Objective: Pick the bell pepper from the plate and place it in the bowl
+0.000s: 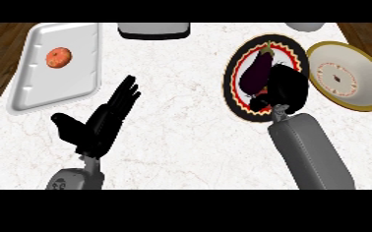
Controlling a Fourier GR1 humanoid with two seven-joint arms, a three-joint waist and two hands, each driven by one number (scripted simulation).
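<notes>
A dark purple, eggplant-like vegetable [251,73] with a green stem lies on a black plate [236,86] that has a red and yellow zigzag rim, right of centre. My right hand [289,87] is down over the right half of that plate, against the vegetable's right side and covering part of it. Whether it grips the vegetable is hidden. A cream bowl [327,54] with a gold rim sits just right of the plate. My left hand [102,120] rests open at lower left, fingers straight, holding nothing.
A white tray [80,39] at the far left holds a round orange-red item [58,58]. A grey-white container [154,29] stands at the back centre and a pale object [305,26] at the back right. Wood shows beyond the counter's side edges.
</notes>
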